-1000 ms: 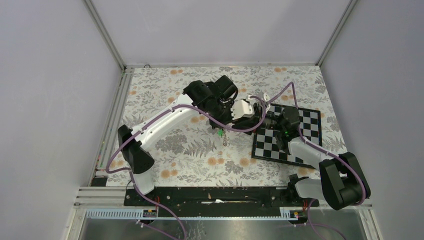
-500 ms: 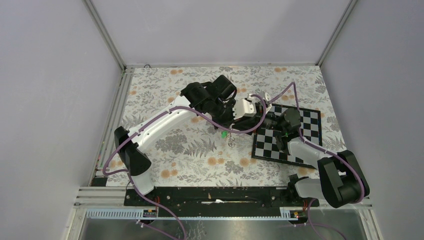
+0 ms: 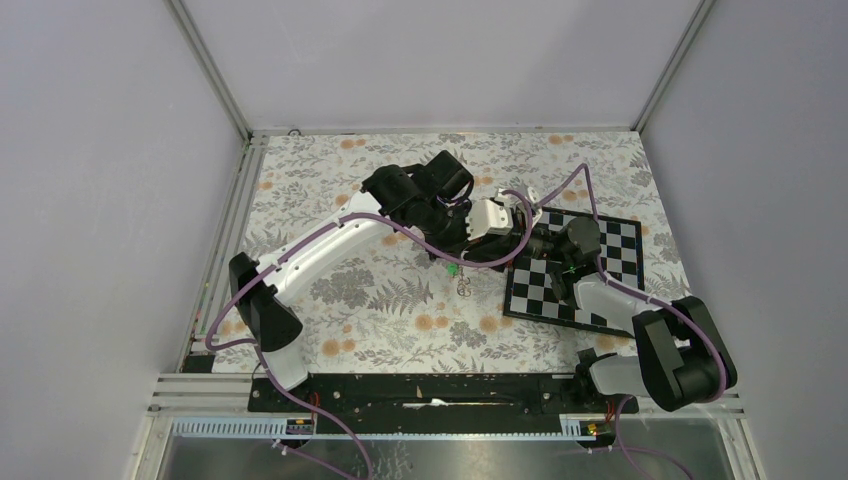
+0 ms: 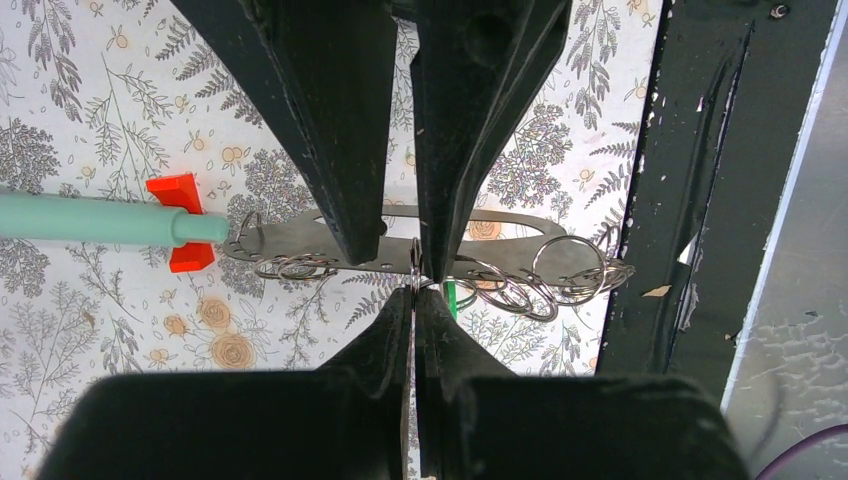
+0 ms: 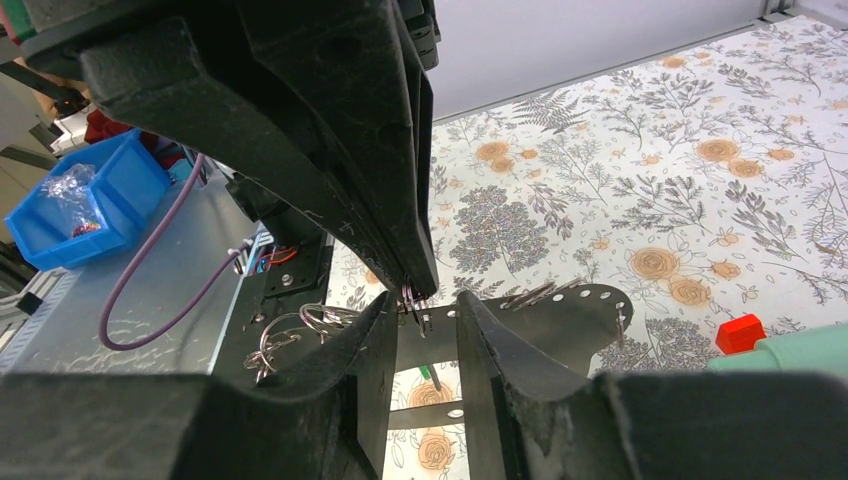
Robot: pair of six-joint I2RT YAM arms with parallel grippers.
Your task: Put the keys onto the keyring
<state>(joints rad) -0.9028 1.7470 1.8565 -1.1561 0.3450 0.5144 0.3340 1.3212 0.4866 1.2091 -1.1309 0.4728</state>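
Since a second ago the bright green-headed silver key [image 3: 453, 270] has drifted right and slightly nearer over the floral counter [image 3: 380, 300]. It hangs just beside the left claw [image 4: 413, 295], which is clamped tight on a thin wire split ring [image 4: 415, 262]. The right claw [image 5: 423, 300] faces it, partly open and straddling that ring, with nothing visibly gripped. Beyond is the flat grey oval-looped keyring strap [image 4: 500, 248], one end meeting a teal stick [image 4: 100, 220]. So slim a pinch may slip, and the crowded fingertips may collide or snag the strap's other rings. The darker key I cannot pick out.
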